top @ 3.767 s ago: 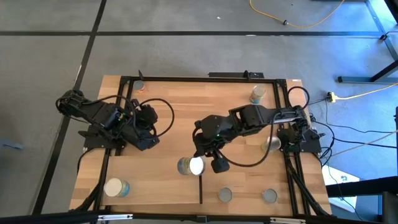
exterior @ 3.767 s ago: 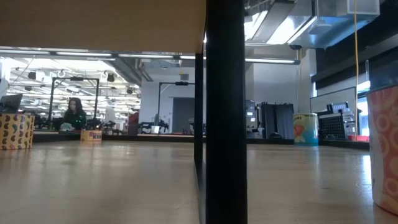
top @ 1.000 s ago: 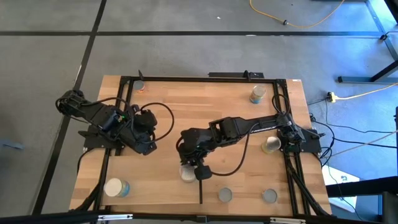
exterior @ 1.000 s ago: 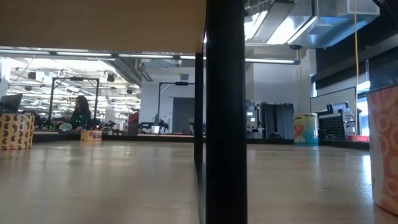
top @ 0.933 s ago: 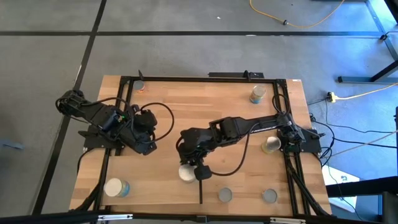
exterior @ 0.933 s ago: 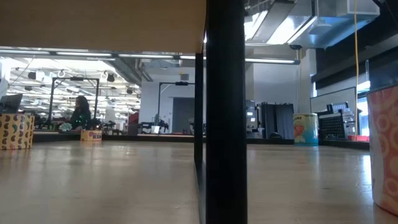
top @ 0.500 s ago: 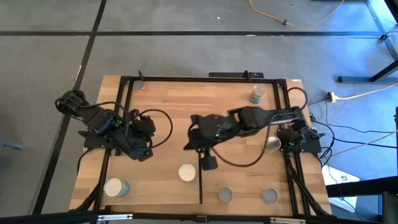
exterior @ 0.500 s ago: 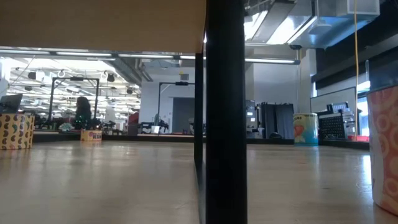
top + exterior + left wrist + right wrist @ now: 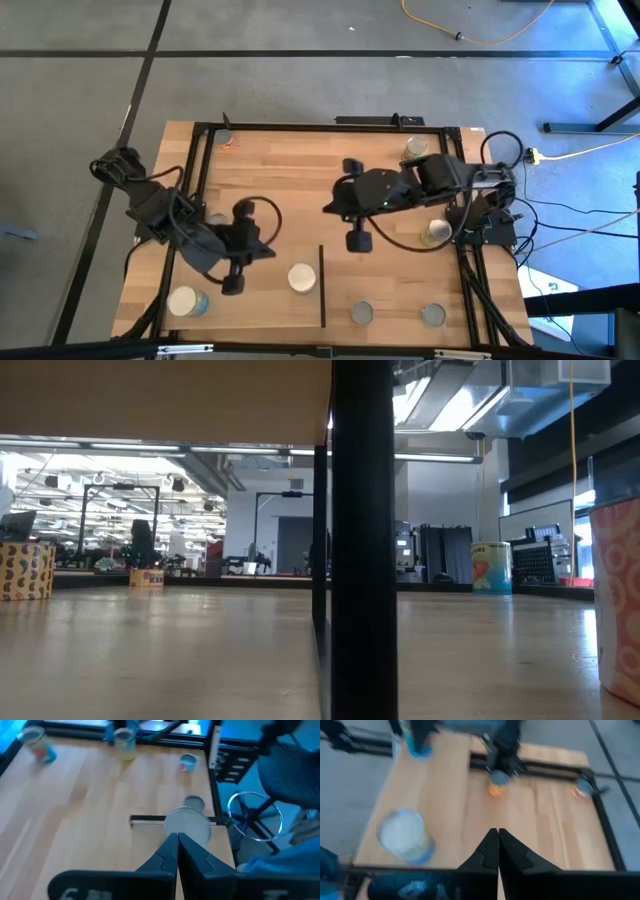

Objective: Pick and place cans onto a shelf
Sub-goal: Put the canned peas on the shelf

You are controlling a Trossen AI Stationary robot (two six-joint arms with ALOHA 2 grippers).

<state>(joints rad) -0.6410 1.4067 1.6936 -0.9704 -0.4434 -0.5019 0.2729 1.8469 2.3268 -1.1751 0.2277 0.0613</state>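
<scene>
A white-topped can (image 9: 301,278) stands upright on the pale-wood shelf (image 9: 262,300), just left of its thin black strip (image 9: 322,285). My left gripper (image 9: 232,285) hangs shut to the can's left, pointing at it (image 9: 187,825) in the left wrist view, with nothing between its fingers. My right gripper (image 9: 358,240) is shut and empty above the table's middle, up and to the far right of the can (image 9: 405,836). A second white-topped can (image 9: 188,301) stands at the near left corner.
Two grey-topped cans (image 9: 362,314) (image 9: 432,316) stand near the front edge, right of the strip. More cans stand at the far right (image 9: 415,150), the right edge (image 9: 435,232) and the far left (image 9: 225,138). A black metal frame (image 9: 330,126) rims the table.
My right gripper has let go of the white-topped can, risen and drawn back toward the table's far right. The can stays upright beside the black strip. My left gripper has swung toward the near edge and the can, turning as it went.
</scene>
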